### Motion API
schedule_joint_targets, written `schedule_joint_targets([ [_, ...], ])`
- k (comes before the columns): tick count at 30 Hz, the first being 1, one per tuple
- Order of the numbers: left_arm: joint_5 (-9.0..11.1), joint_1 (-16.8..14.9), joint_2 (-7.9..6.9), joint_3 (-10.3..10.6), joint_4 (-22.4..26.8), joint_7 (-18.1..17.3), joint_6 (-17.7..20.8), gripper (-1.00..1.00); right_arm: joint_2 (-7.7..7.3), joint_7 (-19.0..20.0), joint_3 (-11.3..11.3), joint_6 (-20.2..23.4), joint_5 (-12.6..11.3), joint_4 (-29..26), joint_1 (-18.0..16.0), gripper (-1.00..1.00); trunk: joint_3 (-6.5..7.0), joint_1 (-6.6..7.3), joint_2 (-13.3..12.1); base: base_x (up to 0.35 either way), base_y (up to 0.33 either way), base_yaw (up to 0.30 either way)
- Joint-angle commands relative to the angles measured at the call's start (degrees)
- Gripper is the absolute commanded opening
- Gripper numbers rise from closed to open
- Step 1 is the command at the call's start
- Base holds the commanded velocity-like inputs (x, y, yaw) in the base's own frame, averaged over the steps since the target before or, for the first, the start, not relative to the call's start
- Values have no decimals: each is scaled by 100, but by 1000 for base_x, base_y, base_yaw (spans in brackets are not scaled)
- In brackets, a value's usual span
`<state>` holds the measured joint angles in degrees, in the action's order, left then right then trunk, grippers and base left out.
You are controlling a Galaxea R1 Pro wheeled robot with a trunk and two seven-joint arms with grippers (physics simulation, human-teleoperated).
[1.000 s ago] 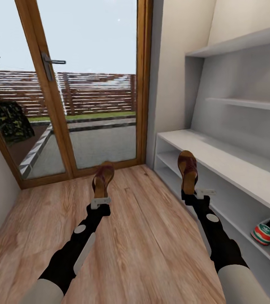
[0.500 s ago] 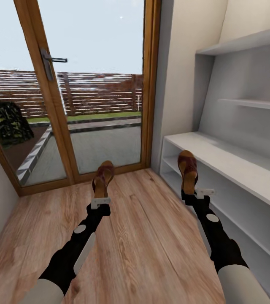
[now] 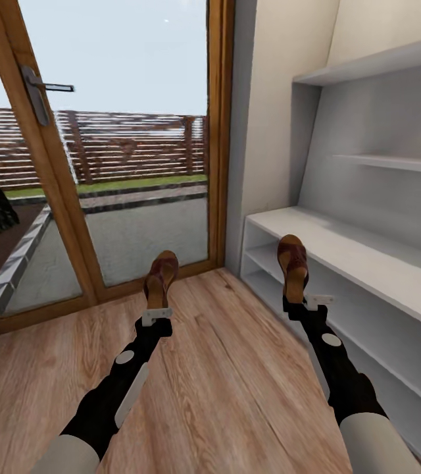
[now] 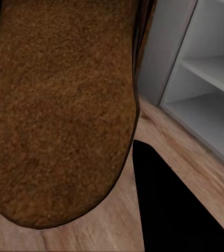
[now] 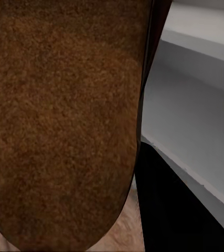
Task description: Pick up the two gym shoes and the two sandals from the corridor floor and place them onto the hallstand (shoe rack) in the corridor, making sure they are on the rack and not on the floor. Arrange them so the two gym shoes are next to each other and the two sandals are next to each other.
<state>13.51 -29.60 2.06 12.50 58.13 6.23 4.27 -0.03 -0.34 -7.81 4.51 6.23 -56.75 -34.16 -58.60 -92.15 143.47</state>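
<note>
I see my left gripper (image 3: 157,315) clamped on one sandal (image 3: 160,278), held above the floor (image 3: 223,382). My right gripper (image 3: 301,303) is clamped on the other sandal (image 3: 293,265), at the front edge of the rack (image 3: 368,260).

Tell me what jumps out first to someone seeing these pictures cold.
Two brown sandals held out in front: one sandal in the left gripper above the wood floor, the other sandal in the right gripper beside the pale grey hallstand. Behind stands a glazed door.
</note>
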Motion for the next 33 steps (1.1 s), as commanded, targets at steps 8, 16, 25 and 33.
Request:
schedule_joint_targets([
  [8,29,-2,-7,16,13,37,30,-100,2,-10,-1,36,42,-16,-3,-100,-6,-2,2,279,210,-264],
  [16,29,-2,-4,16,12,37,30,-100,2,-10,-1,40,39,-20,-3,-100,-6,-2,2,279,210,-100],
  [25,29,-2,-8,16,13,37,30,-100,3,-10,-10,41,36,-23,-3,-100,-6,-2,2,278,210,-4],
  [33,29,-2,-4,16,8,35,31,-100,3,-10,-10,41,36,-14,-3,-100,-6,-2,2,246,224,-123],
])
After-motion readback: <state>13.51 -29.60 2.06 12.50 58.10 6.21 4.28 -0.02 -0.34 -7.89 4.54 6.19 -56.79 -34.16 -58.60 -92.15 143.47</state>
